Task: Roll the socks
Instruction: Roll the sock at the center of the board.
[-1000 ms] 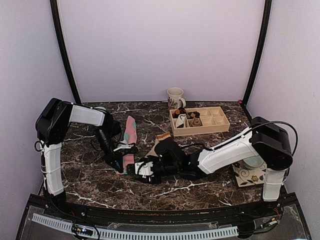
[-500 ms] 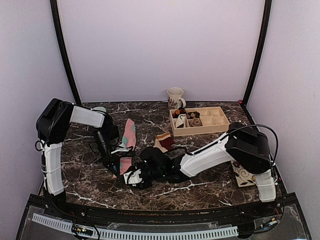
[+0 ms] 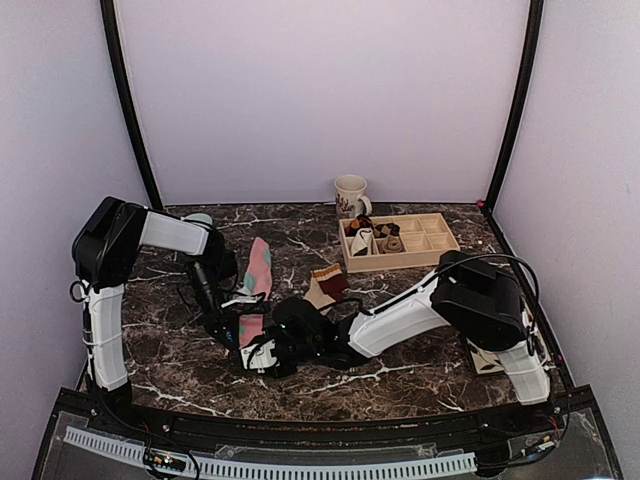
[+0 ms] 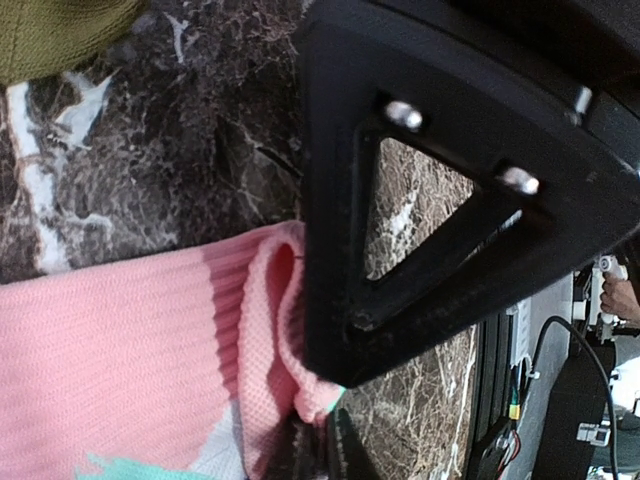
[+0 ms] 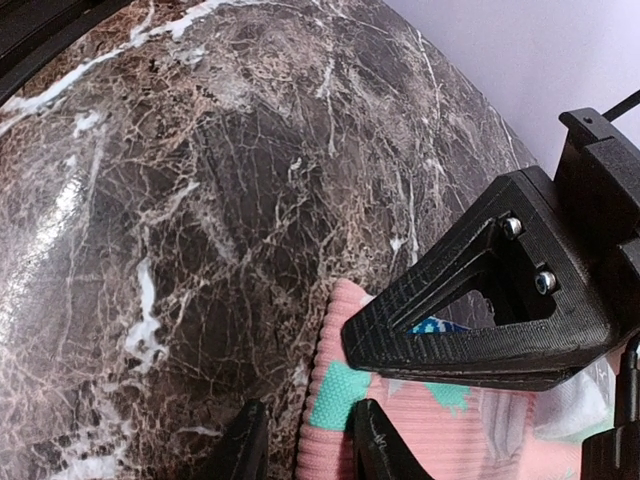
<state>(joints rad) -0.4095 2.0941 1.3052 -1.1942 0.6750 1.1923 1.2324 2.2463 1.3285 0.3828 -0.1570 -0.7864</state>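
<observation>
The long pink sock (image 3: 262, 262) with green patches lies on the marble, running toward the near left. My left gripper (image 3: 238, 330) is shut on a fold at its near end; the left wrist view shows the pink sock (image 4: 120, 340) bunched into the left gripper (image 4: 322, 452). My right gripper (image 3: 255, 352) sits just beside it. In the right wrist view the right gripper (image 5: 310, 450) stands part open astride the ribbed edge of the pink sock (image 5: 430, 430), one tip on marble, one on fabric. The tan sock (image 3: 326, 284) with its dark-red cuff lies apart, mid-table.
A wooden compartment tray (image 3: 440, 252) holding small rolled bundles stands at the back right, with a mug (image 3: 350, 194) behind it. A patterned mat (image 3: 488, 357) lies under the right arm. Olive-green fabric (image 4: 50, 30) shows at the left wrist view's top corner.
My right arm has shifted slightly left and down at the pink sock's near end, uncovering more of the tan sock, and its jaws have narrowed. The left gripper has stayed put, holding the sock.
</observation>
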